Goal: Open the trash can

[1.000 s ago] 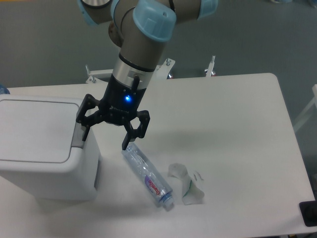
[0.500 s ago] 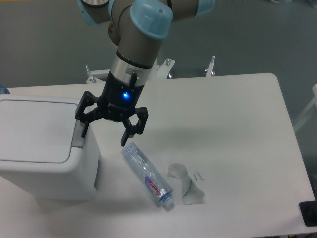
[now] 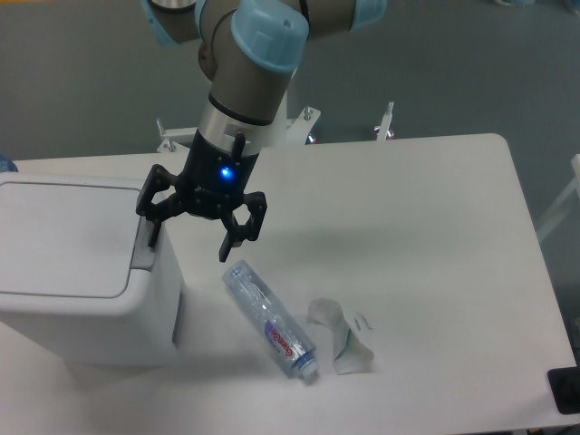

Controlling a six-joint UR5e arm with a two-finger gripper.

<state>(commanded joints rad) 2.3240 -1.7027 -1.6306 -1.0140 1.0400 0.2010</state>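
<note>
The trash can [image 3: 82, 272] is a large boxy white bin at the left of the table, its flat lid down and a grey push tab [image 3: 142, 246] on its right edge. My gripper [image 3: 188, 246] hangs open just right of the bin's top right corner. Its left fingertip [image 3: 152, 239] sits right at the grey tab; whether it touches I cannot tell. The right fingertip [image 3: 227, 252] hangs just above the clear plastic bottle [image 3: 270, 319]. Nothing is held between the fingers.
The bottle lies on the white table [image 3: 426, 236] in front of the gripper, with a crumpled clear wrapper [image 3: 343, 337] to its right. A dark object [image 3: 565, 390] sits at the table's lower right corner. Metal clamps [image 3: 388, 121] stand at the back edge.
The gripper has moved slightly left, away from the bottle and closer to the bin's tab. The lid has stayed down.
</note>
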